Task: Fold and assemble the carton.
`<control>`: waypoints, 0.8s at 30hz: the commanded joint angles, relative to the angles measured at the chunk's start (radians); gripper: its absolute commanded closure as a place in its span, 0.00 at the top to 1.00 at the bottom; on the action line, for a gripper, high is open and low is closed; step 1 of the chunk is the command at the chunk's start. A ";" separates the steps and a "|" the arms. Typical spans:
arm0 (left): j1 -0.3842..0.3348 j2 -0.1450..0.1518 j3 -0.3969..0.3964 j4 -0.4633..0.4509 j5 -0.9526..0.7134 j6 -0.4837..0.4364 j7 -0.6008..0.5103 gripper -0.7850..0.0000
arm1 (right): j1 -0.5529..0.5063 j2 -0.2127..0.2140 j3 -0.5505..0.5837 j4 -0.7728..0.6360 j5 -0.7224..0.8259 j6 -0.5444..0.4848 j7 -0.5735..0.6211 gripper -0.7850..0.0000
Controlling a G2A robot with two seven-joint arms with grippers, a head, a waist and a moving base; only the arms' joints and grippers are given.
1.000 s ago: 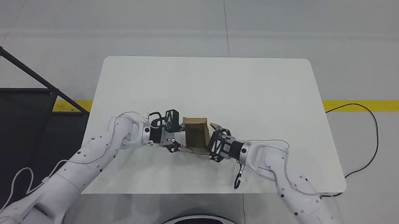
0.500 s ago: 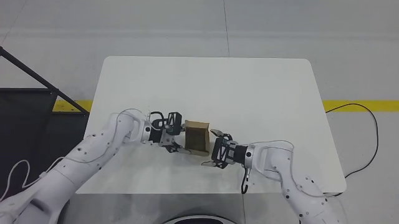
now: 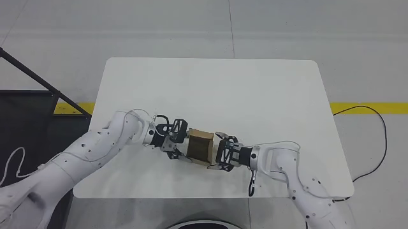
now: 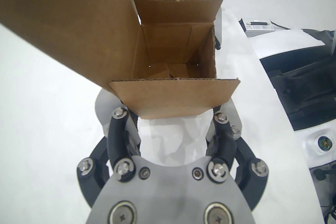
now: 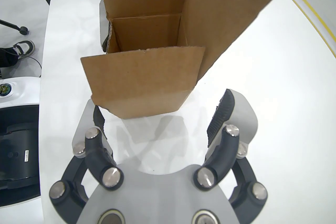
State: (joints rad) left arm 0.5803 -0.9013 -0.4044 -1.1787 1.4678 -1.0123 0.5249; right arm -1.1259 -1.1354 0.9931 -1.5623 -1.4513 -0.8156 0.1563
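carton (image 3: 199,145): brown, standing upright on the desk (image 3: 255,88) near the edge closest to me, between my two hands; top open, bottom flaps folded in, one long flap raised high.
left hand (image 4: 170,114): at one side of the carton, fingers spread wide to either side of the short flap that leans out toward it; clamped on the carton's two sides.
right hand (image 5: 161,107): at the opposite side, facing the left one, fingers wide apart, the other short flap leaning out just ahead of them; holding nothing.
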 commanded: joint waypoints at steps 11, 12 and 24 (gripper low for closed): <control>-0.117 0.001 0.170 0.030 -0.059 0.000 0.054 0.82 | 0.020 -0.005 -0.022 0.012 0.006 0.004 0.005 1.00; -0.124 0.001 0.179 0.032 -0.063 0.000 0.057 0.82 | 0.021 -0.005 -0.024 0.012 0.006 0.004 0.003 1.00; -0.160 -0.008 0.234 0.049 -0.091 0.000 0.072 0.83 | 0.021 -0.005 -0.028 0.008 0.004 0.020 -0.005 0.83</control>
State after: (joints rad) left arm 0.4198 -0.9083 -0.1695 -1.1298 1.3766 -1.0123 0.5965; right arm -1.1041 -1.1404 0.9650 -1.5533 -1.4472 -0.7986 0.1519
